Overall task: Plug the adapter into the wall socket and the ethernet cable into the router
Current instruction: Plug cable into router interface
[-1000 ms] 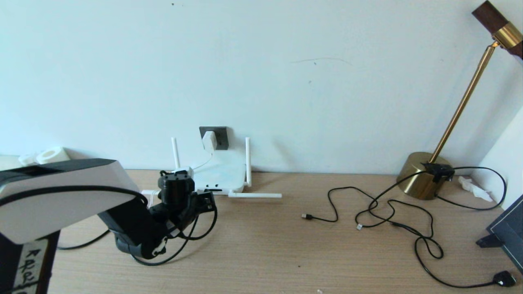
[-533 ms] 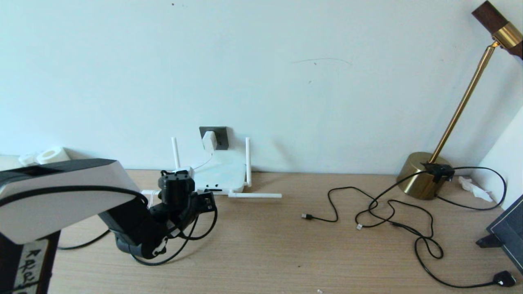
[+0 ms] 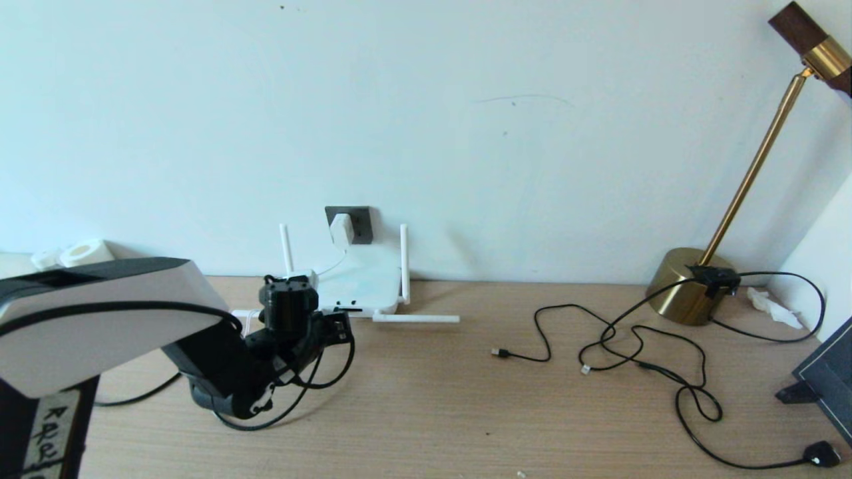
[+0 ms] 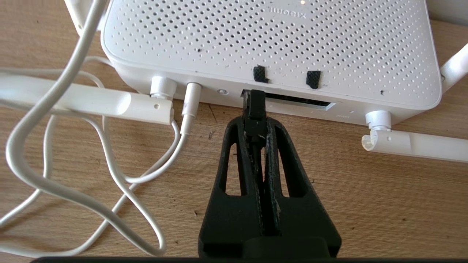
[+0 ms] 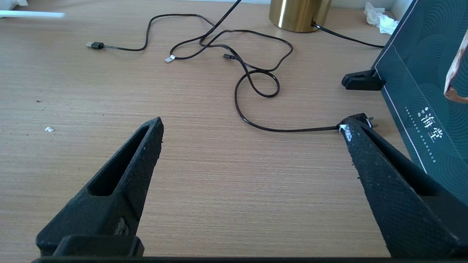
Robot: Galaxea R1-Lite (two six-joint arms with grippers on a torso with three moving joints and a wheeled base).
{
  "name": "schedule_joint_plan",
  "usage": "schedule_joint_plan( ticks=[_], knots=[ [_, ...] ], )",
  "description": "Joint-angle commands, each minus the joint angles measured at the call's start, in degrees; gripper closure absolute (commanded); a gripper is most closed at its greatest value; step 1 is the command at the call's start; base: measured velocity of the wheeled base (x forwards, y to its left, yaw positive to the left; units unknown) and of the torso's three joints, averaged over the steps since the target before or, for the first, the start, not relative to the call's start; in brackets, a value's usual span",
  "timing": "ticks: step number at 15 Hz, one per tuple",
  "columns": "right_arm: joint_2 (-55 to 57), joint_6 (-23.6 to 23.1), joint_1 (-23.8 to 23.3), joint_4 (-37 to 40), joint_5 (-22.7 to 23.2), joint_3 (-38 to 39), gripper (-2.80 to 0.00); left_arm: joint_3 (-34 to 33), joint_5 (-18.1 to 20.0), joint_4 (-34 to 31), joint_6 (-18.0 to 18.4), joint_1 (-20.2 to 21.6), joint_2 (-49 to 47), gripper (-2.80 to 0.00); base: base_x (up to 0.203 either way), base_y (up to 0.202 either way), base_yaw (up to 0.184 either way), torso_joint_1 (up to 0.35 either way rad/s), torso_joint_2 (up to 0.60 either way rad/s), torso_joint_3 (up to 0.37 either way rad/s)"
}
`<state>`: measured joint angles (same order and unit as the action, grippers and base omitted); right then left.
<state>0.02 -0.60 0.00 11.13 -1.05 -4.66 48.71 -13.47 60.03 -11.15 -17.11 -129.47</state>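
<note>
Your left gripper (image 4: pixel 256 126) sits low on the wood-grain desk (image 3: pixel 466 399) right in front of the router (image 4: pixel 270 44), its ribbed black fingers (image 4: pixel 239 153) pinched tight on the connector of the ethernet cable (image 4: pixel 255 109); the connector's long axis points straight at the router's dark port slot (image 4: pixel 292 102), its tip at the slot's edge, and you cannot tell whether it is seated. The router is a flat, rounded white box with a dotted top and slim stick antennas (image 3: pixel 403 263), two upright and others folded flat. The adapter (image 3: pixel 340 229), a small white cube, is plugged into the dark grey square wall socket (image 3: pixel 359 223) just above the router. Your right gripper (image 5: pixel 252 128) hovers wide open and empty over bare desk, near thin black cables (image 5: pixel 256 73) and a brass lamp base (image 3: pixel 685 286)
</note>
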Motion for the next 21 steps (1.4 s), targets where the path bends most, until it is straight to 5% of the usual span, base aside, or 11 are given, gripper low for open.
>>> schedule_joint_plan(
  ticks=[1, 21],
  knots=[
    [-0.02, -0.02, 0.00, 0.04, -0.01, 0.00, -2.80, 0.16, -0.06, 0.44, 0.34, 0.06, -0.43, 0.00, 0.000, 0.000, 0.000, 0.000, 0.00, 0.000],
    [-0.02, -0.02, 0.00, 0.04, -0.01, 0.00, -2.80, 0.60, -0.06, 0.62, 1.11, 1.46, -2.01, 0.00, 0.000, 0.000, 0.000, 0.000, 0.00, 0.000]
  ],
)
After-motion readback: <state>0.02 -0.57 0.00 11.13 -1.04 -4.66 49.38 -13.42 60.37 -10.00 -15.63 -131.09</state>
